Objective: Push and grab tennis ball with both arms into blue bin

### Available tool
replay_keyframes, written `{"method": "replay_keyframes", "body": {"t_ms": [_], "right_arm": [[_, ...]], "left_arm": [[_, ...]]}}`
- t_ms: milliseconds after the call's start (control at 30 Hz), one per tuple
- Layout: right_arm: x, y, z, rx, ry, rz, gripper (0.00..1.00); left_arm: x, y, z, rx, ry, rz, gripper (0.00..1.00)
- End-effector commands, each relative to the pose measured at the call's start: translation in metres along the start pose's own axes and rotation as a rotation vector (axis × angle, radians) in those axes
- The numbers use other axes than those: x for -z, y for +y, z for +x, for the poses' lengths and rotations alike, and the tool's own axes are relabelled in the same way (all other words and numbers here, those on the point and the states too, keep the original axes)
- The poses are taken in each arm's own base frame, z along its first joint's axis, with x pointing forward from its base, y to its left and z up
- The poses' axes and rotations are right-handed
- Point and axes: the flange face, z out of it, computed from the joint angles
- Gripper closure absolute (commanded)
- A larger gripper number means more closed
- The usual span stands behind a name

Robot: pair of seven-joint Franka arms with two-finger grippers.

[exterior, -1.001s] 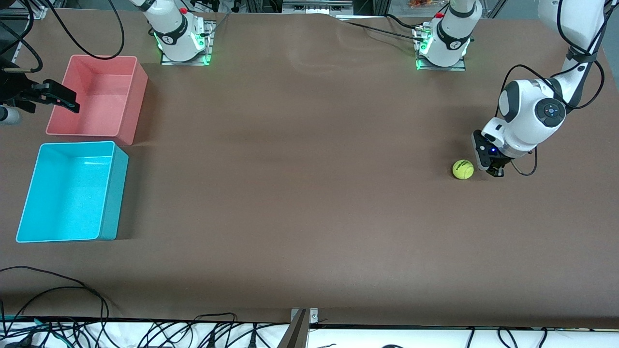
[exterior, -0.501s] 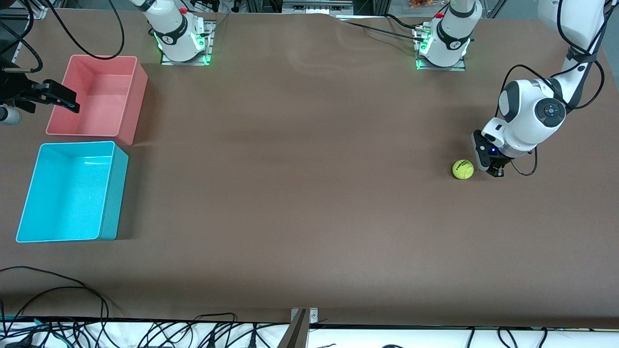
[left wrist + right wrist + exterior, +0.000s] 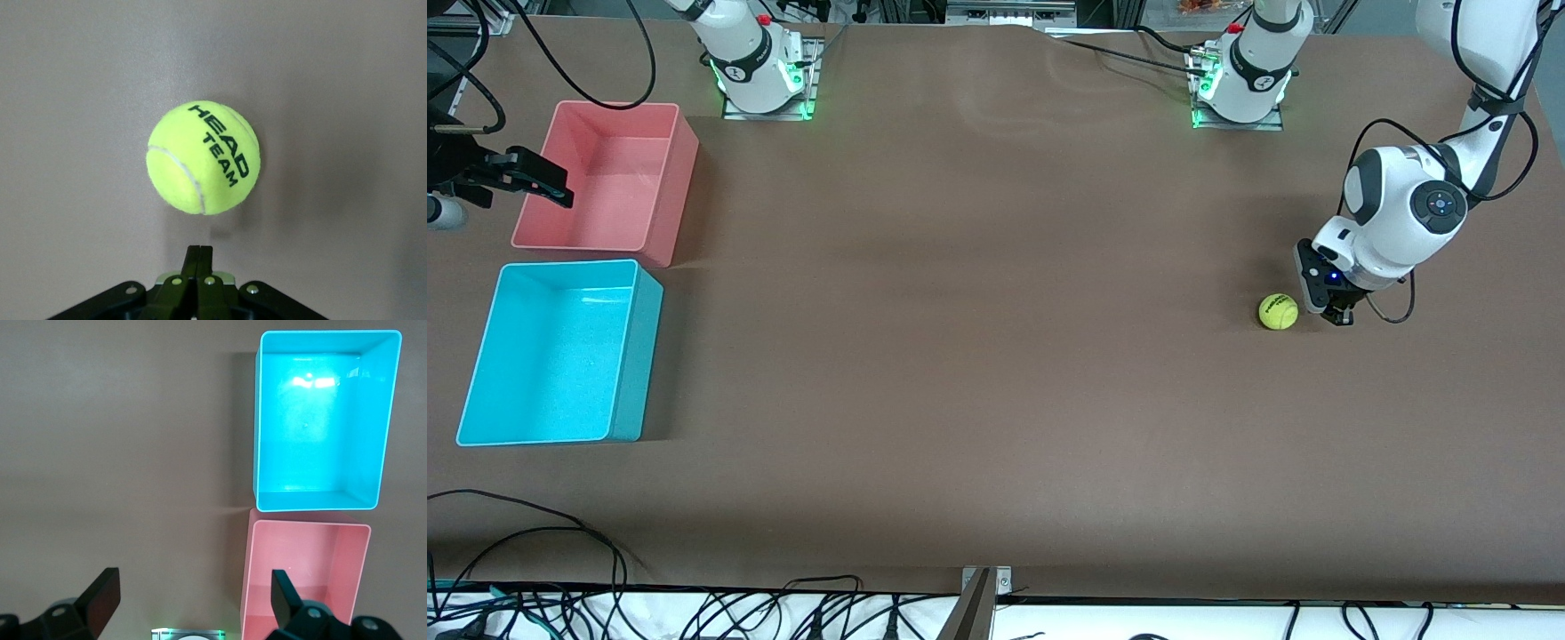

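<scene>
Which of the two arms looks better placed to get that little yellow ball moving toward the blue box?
Probably the left. Its tool, fingers shut, sits right beside the tennis ball, at the left arm's end of the table. The right tool, open, waits by the pink bin and blue bin, well away from the ball.

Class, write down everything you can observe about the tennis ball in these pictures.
The tennis ball is a fuzzy yellow-green sphere with a pale curved seam and black lettering reading HEAD TEAM. It rests on the brown table toward the left arm's end. The shut left gripper sits low right beside it; actual contact cannot be told.
</scene>
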Motion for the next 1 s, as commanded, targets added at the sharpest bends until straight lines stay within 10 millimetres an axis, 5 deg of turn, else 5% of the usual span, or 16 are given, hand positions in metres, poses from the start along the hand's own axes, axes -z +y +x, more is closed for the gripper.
{"method": "replay_keyframes", "body": {"t_ms": [0,968], "right_arm": [[0.0076,0.0015,-0.0021,-0.007,0.0,-0.006,0.0],[0.0075,0.0017,-0.0023,-0.007,-0.001,-0.008,0.0]], "left_arm": [[0.0004,0.0022,0.0003,0.011,0.006,0.004,1.0],[0.0013,0.001,-0.002,-0.024,-0.013,0.009,1.0]]}}
